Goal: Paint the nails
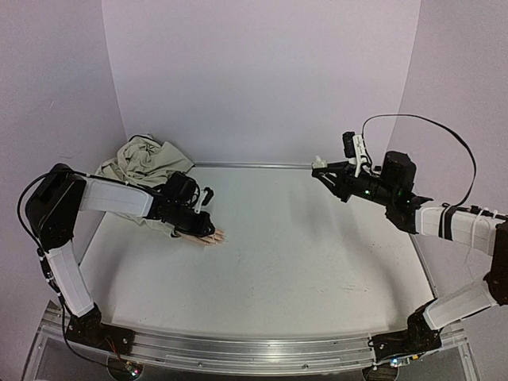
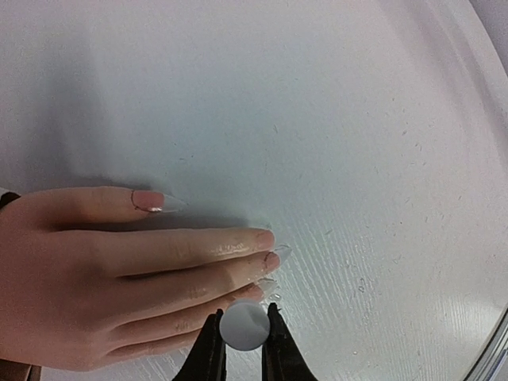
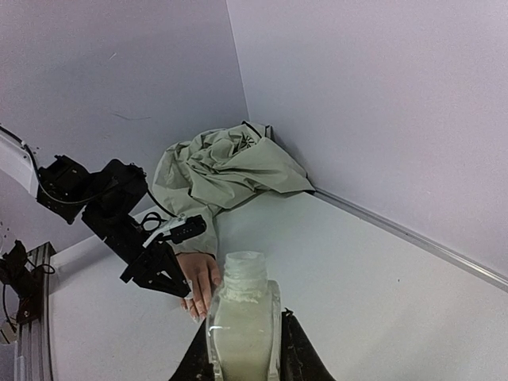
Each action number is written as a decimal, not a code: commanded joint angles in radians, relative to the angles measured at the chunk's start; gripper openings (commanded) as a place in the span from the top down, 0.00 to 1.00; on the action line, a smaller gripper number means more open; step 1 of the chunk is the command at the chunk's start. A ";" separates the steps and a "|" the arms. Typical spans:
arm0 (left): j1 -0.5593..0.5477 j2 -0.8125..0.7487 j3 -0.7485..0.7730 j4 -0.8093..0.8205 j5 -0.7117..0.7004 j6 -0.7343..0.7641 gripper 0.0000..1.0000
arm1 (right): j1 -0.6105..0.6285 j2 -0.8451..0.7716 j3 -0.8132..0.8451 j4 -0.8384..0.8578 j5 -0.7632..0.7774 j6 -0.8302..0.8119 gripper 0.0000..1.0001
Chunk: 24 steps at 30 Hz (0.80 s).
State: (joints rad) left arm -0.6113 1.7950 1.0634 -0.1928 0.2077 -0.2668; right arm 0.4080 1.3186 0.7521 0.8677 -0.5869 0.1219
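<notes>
Closest to the left wrist camera, the left gripper (image 2: pixel 244 311) has its two dark fingers pinched on a white round cap (image 2: pixel 244 327), seen end-on. Whatever hangs below the cap is hidden. The cap sits just over the lowest fingertips of the mannequin hand (image 2: pixel 111 270), which lies palm down on the white bench (image 2: pixel 357 119).

Its nails (image 2: pixel 268 236) point towards the middle of the bench. The nail on the topmost finger, which is set apart from the others, is pink near its base with a clear pointed tip. The other three visible nails are pale and glossy, and whether they carry colour cannot be told.

From above, the mannequin hand (image 1: pixel 211 236) rests on the left part of the bench (image 1: pixel 317 262), nearer the far-left corner than the near edge. The left gripper (image 1: pixel 205 225) is down over it. The beige fabric sleeve (image 1: pixel 147 159) is bunched up in the far-left corner.

The right gripper (image 3: pixel 242 329) is closed around a small white bottle (image 3: pixel 242 286). The bottle stands upright between the fingers with its neck open at the top. The right gripper (image 1: pixel 320 169) is raised off the surface near the far edge, right of centre and well apart from the mannequin hand (image 3: pixel 202 278). Its wrist camera looks across the bench at the sleeve (image 3: pixel 226 171) and the left gripper (image 3: pixel 159 274).
</notes>
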 commanded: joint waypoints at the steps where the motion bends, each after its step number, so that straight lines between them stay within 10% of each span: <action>1: 0.001 -0.007 0.041 -0.004 0.003 0.017 1.00 | -0.007 -0.005 0.006 0.085 -0.021 0.010 1.00; 24: 0.000 0.057 0.077 0.003 0.040 0.020 1.00 | -0.011 0.005 0.009 0.088 -0.029 0.012 1.00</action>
State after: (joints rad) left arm -0.6117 1.8412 1.0939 -0.1932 0.2337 -0.2600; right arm 0.4015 1.3262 0.7521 0.8684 -0.5892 0.1265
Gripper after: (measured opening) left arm 0.130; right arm 0.215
